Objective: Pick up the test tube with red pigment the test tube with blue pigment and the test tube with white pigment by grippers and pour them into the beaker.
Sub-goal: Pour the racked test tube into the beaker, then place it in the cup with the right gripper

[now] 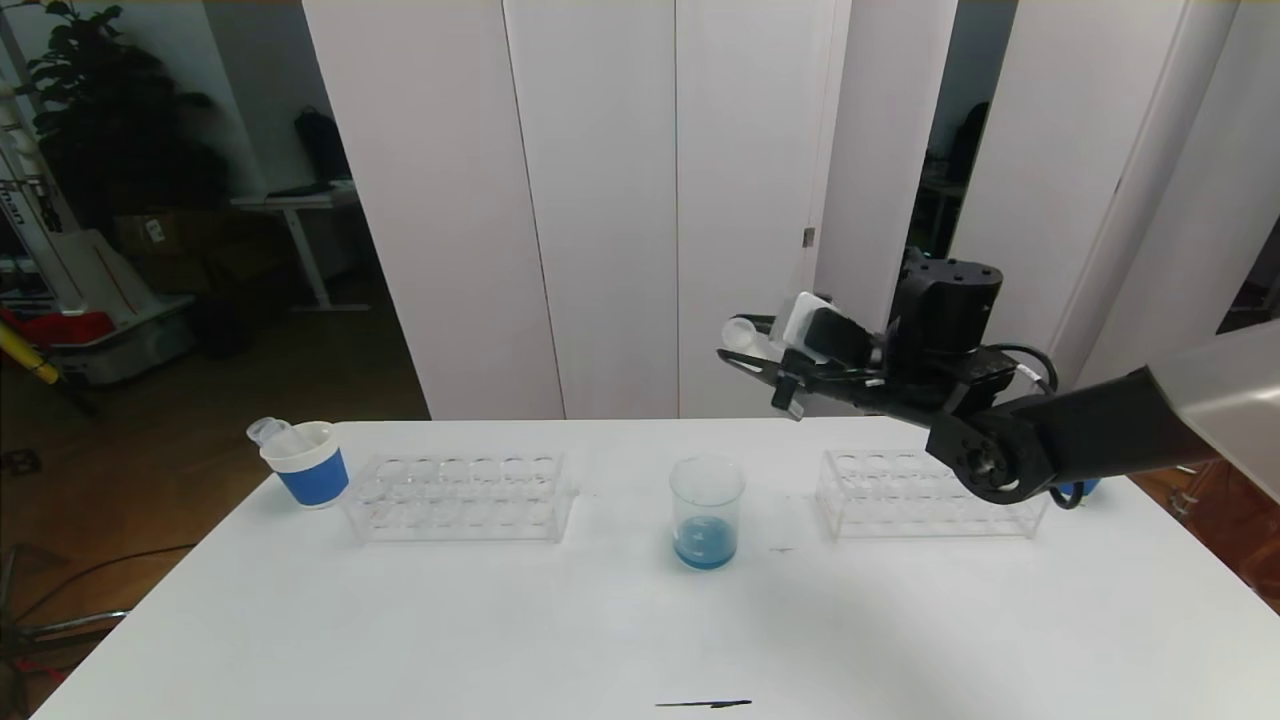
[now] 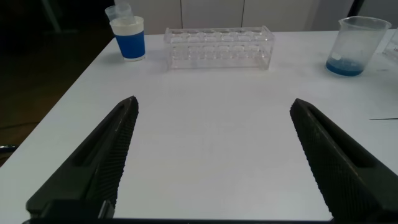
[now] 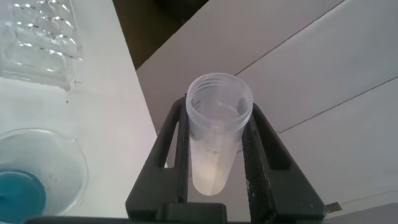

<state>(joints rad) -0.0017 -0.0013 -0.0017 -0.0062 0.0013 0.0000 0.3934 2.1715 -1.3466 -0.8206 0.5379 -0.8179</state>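
Observation:
My right gripper [image 1: 737,347] is shut on the test tube with white pigment [image 1: 742,333], held high above the table and lying almost level, its open mouth toward my left. In the right wrist view the tube [image 3: 214,140] sits between both fingers [image 3: 258,162], with pale cream liquid near its round end. The beaker [image 1: 707,508] stands below, slightly to my left of the tube mouth, with blue liquid at its bottom [image 3: 22,190]. My left gripper [image 2: 214,102] hangs open low over bare table, holding nothing. No test tube with red pigment or with blue pigment is in view.
Two clear tube racks stand either side of the beaker, one on the left [image 1: 460,495] and one on the right [image 1: 915,490]. A blue-banded paper cup [image 1: 308,468] at the far left holds an empty tube [image 1: 268,431]. A thin dark mark [image 1: 705,704] lies near the front edge.

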